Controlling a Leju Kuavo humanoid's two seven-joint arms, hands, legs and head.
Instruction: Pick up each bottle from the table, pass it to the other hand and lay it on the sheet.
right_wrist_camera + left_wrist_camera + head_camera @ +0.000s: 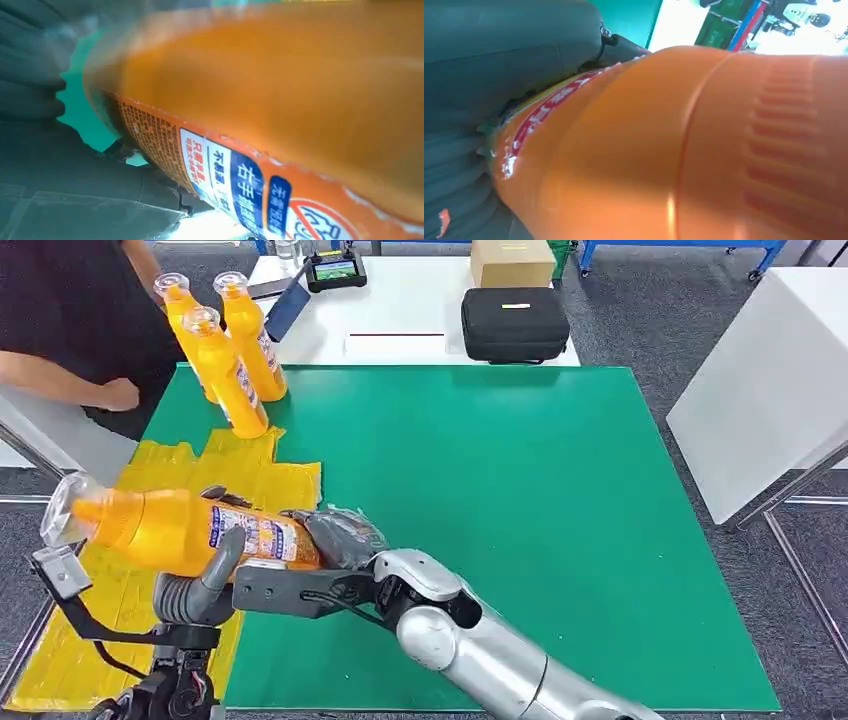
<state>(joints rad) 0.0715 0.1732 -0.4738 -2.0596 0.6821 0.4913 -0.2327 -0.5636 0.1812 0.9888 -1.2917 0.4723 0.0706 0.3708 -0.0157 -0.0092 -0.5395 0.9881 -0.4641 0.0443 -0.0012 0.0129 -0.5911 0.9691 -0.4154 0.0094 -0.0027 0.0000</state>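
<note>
Four orange bottles are visible in the head view: three stand upright (238, 370) in a cluster at the upper left of the frame, at the far left corner of the green mat (500, 520), and one held bottle (190, 530) lies horizontal at the lower left, above the yellow sheet (255, 480), clear cap pointing left. Both hands meet on this bottle. The right hand (335, 538) wraps its dark fingers around the base end, closed on it. The left hand (205, 585) sits beneath the body with its thumb raised against the label; its grip appears closed, though its fingers are largely hidden. Both wrist views show the orange body pressed close to the grey hand covers. A person's arm (70, 380) rests at the upper left edge. A black case (515, 325) sits on the white table (400, 300) beyond the mat.
</note>
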